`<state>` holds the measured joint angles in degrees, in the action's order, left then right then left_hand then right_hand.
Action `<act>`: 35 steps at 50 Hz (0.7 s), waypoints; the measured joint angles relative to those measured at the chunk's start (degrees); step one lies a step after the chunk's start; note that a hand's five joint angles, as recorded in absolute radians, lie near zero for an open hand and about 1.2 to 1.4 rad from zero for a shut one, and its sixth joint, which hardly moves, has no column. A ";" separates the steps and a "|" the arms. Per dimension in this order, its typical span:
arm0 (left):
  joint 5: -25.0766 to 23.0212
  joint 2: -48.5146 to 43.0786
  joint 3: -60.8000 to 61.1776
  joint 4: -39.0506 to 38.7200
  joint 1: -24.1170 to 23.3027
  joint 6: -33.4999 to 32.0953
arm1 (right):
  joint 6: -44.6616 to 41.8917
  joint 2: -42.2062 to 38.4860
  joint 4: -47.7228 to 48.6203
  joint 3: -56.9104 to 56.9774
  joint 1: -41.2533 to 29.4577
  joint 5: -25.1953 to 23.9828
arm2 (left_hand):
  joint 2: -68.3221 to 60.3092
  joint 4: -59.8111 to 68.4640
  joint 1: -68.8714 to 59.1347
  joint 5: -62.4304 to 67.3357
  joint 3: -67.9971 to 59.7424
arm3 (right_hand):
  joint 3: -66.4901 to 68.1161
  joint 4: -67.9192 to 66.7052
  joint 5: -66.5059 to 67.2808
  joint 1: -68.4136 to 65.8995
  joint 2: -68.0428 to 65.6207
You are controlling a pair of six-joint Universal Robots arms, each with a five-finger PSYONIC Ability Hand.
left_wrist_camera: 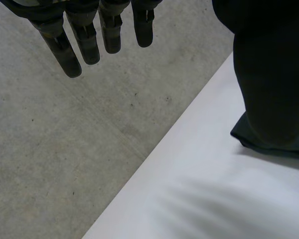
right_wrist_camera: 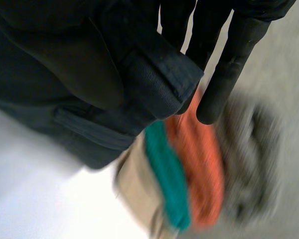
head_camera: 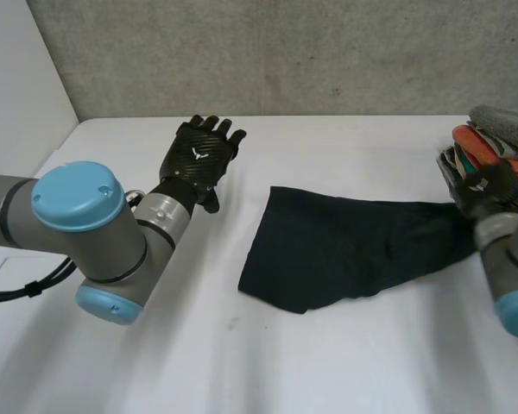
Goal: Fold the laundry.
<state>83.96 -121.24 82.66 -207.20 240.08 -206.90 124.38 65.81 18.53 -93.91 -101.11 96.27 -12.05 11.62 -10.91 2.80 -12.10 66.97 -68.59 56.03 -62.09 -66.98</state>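
One dark cloth point(head_camera: 345, 246) lies on the bench point(head_camera: 328, 362), its long axis running 9 to 3 o'clock in the head view. The right hand point(head_camera: 488, 188) pinches its 3 o'clock end. The left hand point(head_camera: 198, 155), fingers point(left_wrist_camera: 84, 45) straight and empty, hovers apart at 10 o'clock, nearer the free end. One folded stack point(head_camera: 501, 138) sits at 2 o'clock.

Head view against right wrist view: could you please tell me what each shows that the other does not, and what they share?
Head view: the left hand, fingers straight, held apart from the dark cloth, and that cloth's whole spread across the table. Right wrist view: up close, the right hand pinching the cloth's hemmed edge between fingers and thumb. Both: the dark cloth, the right hand at its end, and the stack of folded laundry in beige, teal, orange and grey beside it.
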 measured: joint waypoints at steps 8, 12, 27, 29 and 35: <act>0.09 2.84 2.66 0.10 0.76 2.88 | -2.52 -1.88 8.37 2.67 -14.97 -11.33 | 0.00 0.00 0.00 0.00 0.00 | 1.22 -0.04 1.77 -0.76 -0.33; 0.13 3.85 3.44 0.16 1.22 4.37 | -3.75 -5.73 9.84 3.66 -21.67 -19.05 | 0.00 0.00 0.00 0.00 0.00 | 1.22 -0.04 1.78 -0.76 -0.32; 0.19 4.59 -1.29 0.09 0.95 7.80 | 28.13 -2.71 7.87 6.96 -23.12 -21.11 | 0.00 0.00 0.00 0.00 0.00 | -55.06 56.54 -53.10 49.22 55.01; 0.17 4.34 -3.02 0.33 0.63 9.01 | 36.18 -0.09 6.92 6.17 -21.79 -20.20 | 0.00 0.00 0.00 0.00 0.00 | -55.06 56.54 -53.10 49.22 55.01; -0.30 0.32 -12.00 4.20 -2.04 14.95 | 54.24 7.01 -3.13 4.95 -13.35 -17.90 | 0.00 0.00 0.00 0.00 0.00 | -55.06 56.54 -53.10 49.22 55.01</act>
<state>83.66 -120.93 70.66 -203.00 238.04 -191.96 178.62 72.81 15.40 -88.96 -114.46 78.36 -12.05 11.62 -10.91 2.80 -12.10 11.91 -12.05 2.93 -12.86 -11.97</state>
